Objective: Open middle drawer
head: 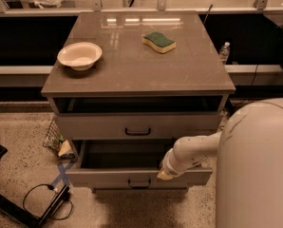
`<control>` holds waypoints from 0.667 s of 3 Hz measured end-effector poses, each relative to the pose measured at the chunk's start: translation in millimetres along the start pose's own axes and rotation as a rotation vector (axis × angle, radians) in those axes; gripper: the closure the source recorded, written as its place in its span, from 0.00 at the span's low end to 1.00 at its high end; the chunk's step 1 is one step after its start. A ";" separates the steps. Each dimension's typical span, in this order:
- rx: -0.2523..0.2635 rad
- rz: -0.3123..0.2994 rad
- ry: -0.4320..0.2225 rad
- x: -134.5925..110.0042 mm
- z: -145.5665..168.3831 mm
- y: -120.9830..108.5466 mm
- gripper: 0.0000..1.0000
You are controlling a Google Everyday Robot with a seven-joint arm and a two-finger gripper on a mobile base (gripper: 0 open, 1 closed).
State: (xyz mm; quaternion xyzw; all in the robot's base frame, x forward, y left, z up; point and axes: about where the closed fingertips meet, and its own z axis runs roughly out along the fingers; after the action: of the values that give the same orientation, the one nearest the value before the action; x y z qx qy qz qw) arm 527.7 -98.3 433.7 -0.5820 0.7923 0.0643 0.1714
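The middle drawer (108, 176) of the grey cabinet is pulled out toward me. Its plain grey inside (122, 155) shows, and a small black bar handle (140, 184) sits at the centre of its low front panel. My gripper (164, 175) is at the end of the white arm (193, 152) that reaches in from the right. It rests at the top edge of the drawer's front panel, right of the handle. The top drawer (137, 125) above is slightly open and has its own black handle.
A white bowl (80, 55) and a green-yellow sponge (159, 42) lie on the cabinet top (132, 70). My white body (258, 170) fills the lower right. A cable (42, 198) and blue tape (61, 175) lie on the floor at left. A water bottle (224, 52) stands behind at right.
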 end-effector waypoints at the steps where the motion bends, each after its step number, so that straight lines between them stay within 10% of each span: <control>1: -0.011 0.005 0.000 0.4 2.5 2.0 1.00; 2: -0.011 0.006 0.000 -0.1 1.2 2.0 1.00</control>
State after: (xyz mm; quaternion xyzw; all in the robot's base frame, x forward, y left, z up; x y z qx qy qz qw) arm 526.1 -97.3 432.5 -0.5806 0.7936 0.0691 0.1682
